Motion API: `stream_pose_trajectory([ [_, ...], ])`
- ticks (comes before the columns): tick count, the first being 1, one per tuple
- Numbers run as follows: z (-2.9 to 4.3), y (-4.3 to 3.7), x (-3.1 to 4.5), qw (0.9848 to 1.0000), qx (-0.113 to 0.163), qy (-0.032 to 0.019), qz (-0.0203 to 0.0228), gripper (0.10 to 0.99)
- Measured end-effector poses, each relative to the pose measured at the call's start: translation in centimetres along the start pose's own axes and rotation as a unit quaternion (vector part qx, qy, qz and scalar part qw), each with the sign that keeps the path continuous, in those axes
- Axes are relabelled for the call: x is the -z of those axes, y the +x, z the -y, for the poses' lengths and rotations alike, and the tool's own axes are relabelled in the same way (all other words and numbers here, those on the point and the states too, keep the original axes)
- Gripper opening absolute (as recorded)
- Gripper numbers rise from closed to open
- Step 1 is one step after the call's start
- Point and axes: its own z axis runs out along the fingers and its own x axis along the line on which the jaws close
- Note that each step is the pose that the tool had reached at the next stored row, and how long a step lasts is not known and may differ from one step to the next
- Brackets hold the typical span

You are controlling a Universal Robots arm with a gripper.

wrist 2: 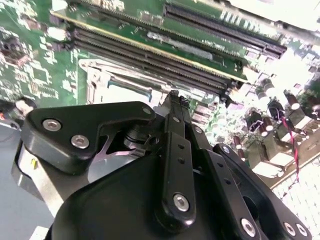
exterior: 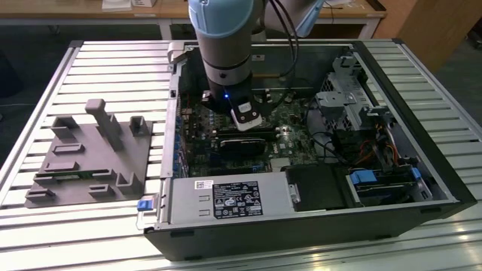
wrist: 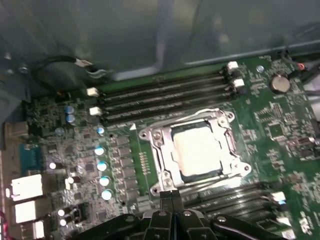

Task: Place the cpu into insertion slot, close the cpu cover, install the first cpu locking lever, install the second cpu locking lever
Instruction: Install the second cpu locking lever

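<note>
cpu (wrist: 196,151) seated in slot (wrist: 226,146), cover (wrist: 161,145) down. hand (wrist: 170,196) clenched, empty, at socket edge. best to hook lever squarely, press steadily.

A Universal Robots arm (exterior: 226,39) with a grey cylindrical body and pale blue joint caps, seen in the exterior view. A small blue light glows low on its dark wrist section, where a white-and-black camera block is mounted and black cables trail behind. In both wrist views, the hand (wrist 2: 172,107) appears as matte black linkage bars and rounded plates fastened with silver screws, its slim fingers (wrist: 169,197) ending in narrow black tips.
</note>
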Motion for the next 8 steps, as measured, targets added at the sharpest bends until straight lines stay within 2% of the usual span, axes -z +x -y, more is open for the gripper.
stream_pose_trajectory([
  [3,-0.2,-0.62,-0.07,1.0,-0.001,0.0058,0.0014,0.106],
  [6,-0.62,-1.12,-0.21,1.0,-0.001,0.0065,0.0015,0.106],
  [8,-1.15,-1.26,-0.34,1.0,-0.001,0.0066,0.0016,0.106],
])
